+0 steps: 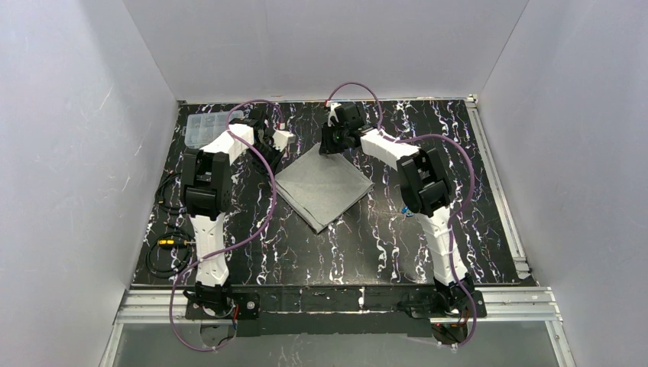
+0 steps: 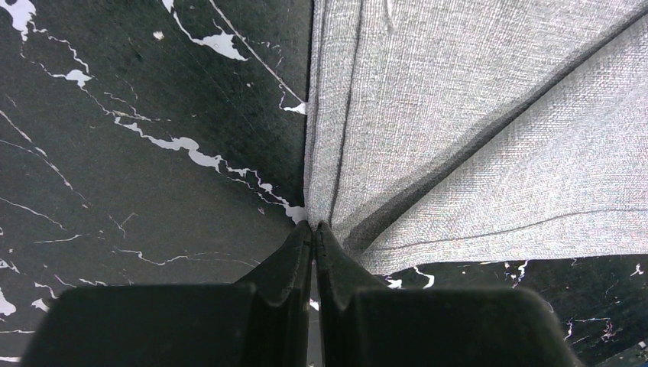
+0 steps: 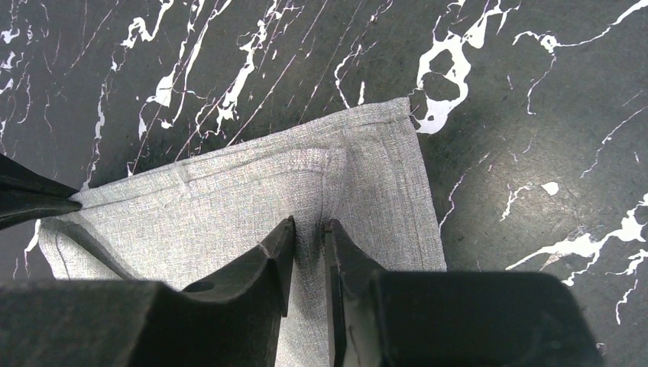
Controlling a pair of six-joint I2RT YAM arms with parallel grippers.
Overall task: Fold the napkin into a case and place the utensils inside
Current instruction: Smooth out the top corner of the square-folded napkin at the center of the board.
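Folding in progress. Left gripper (image 2: 314,226) pinches an edge of the light-grey square cloth napkin (image 2: 458,115); right gripper (image 3: 309,223) straddles a pleat, grip indeterminate. Next, probably: lay fold flat.

I see the napkin (image 1: 324,186) mid-counter (image 1: 489,229), the box (image 1: 205,130) far left behind it, perhaps a utensil (image 1: 407,212) right of it.

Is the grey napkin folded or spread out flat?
Folded: the napkin shows two hemmed layers stacked at its corner.
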